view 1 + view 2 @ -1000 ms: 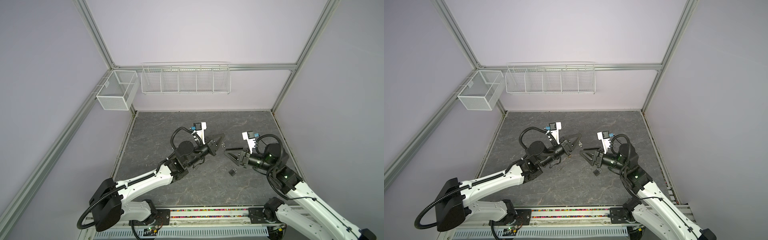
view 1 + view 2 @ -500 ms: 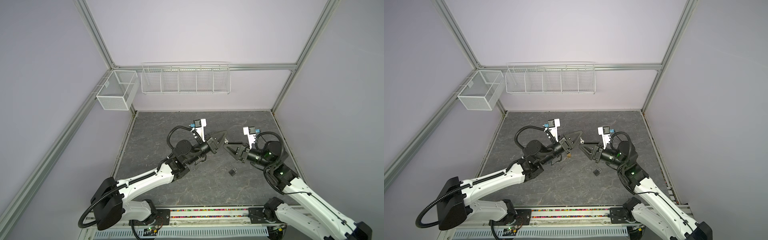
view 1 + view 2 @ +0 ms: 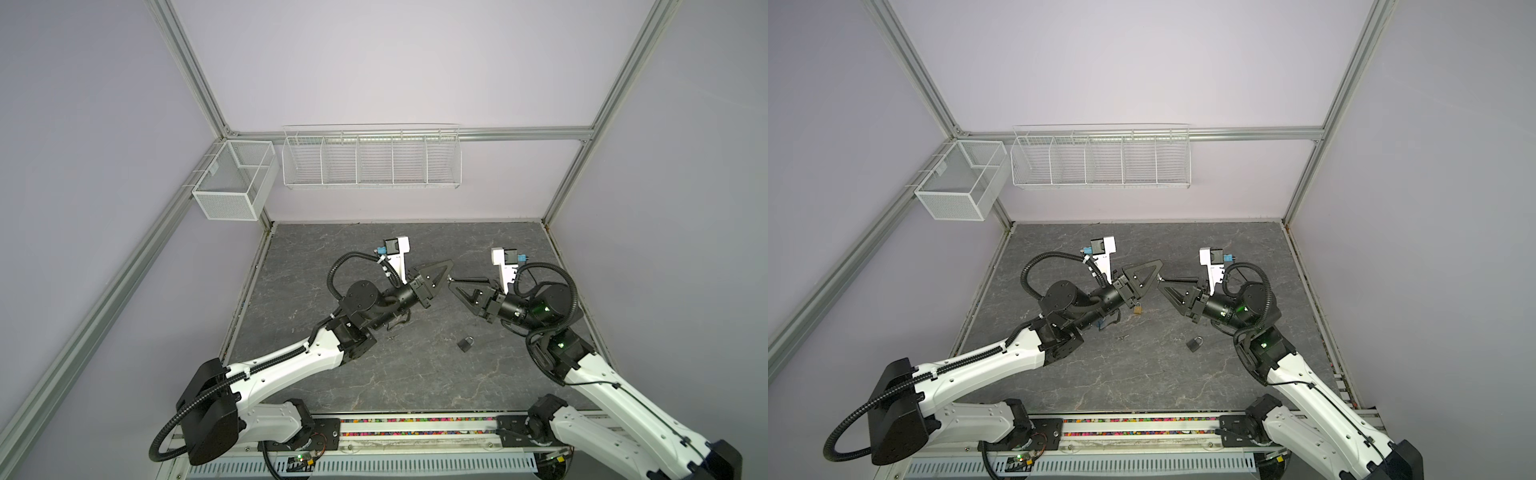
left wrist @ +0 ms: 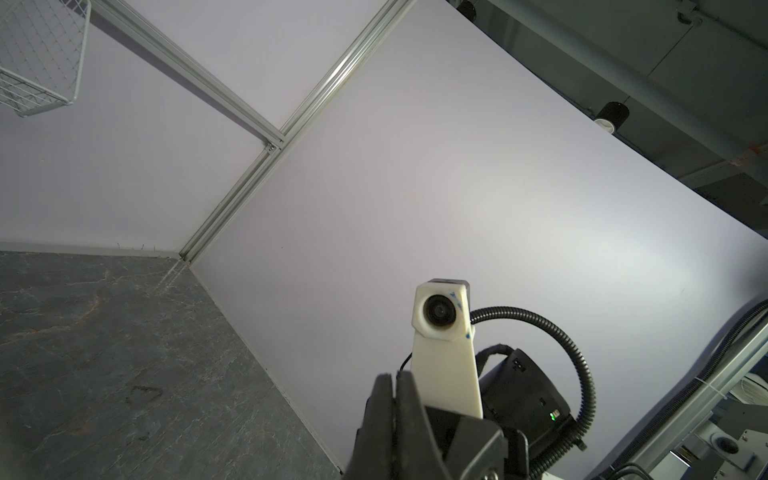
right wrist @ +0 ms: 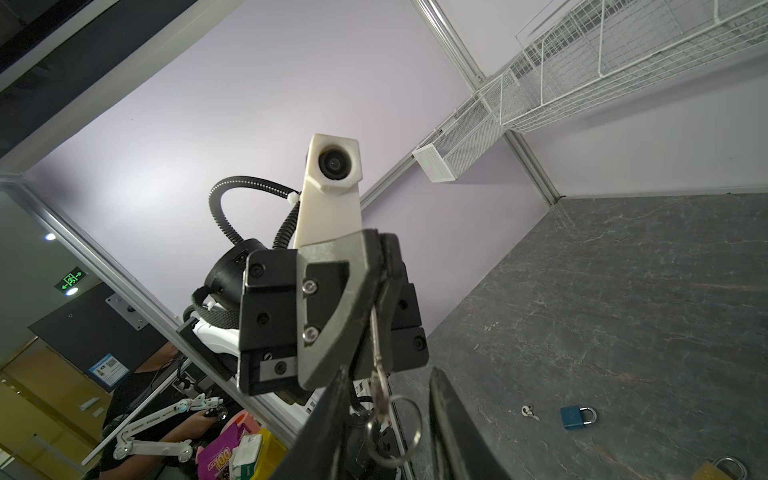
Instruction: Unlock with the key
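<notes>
Both pads (image 5: 353, 282) of the left gripper (image 3: 448, 277) are clamping tight on a silver key (image 5: 376, 349), whose ring is dangling between the parted fingers (image 5: 449, 419) of the right gripper (image 5: 386, 374) (whether they are touching it, I cannot tell). A dark padlock (image 3: 464, 344) is lying on the tabletop (image 3: 374, 374) below, near the right arm.

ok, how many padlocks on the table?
3: dark padlock near the right arm; brass padlock mid-table; blue padlock left of it, clear only in the right wrist view. Arms may hide more.
</notes>
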Controlling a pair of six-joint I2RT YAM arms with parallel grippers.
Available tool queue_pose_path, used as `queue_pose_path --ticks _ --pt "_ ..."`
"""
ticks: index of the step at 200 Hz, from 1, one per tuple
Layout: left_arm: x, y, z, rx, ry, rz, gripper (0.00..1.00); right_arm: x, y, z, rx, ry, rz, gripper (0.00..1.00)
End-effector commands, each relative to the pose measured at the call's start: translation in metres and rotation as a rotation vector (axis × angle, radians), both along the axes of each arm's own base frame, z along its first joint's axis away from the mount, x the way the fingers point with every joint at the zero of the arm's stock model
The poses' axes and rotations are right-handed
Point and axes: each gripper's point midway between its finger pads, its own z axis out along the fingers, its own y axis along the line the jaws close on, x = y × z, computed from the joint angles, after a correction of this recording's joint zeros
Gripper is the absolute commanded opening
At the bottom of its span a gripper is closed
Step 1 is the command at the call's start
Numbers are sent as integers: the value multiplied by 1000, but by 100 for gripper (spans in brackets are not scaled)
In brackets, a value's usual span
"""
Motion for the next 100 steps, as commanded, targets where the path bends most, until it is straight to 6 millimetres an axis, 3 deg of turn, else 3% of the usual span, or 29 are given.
queue_pose_path --ticks 1,100 --pt "-2 -3 4 -15 -16 -19 0 -6 2 10 37 -28 43 29" --pt "0 1 11 -20 -31 7 0 -4 0 -5 -3 -8 21 27"
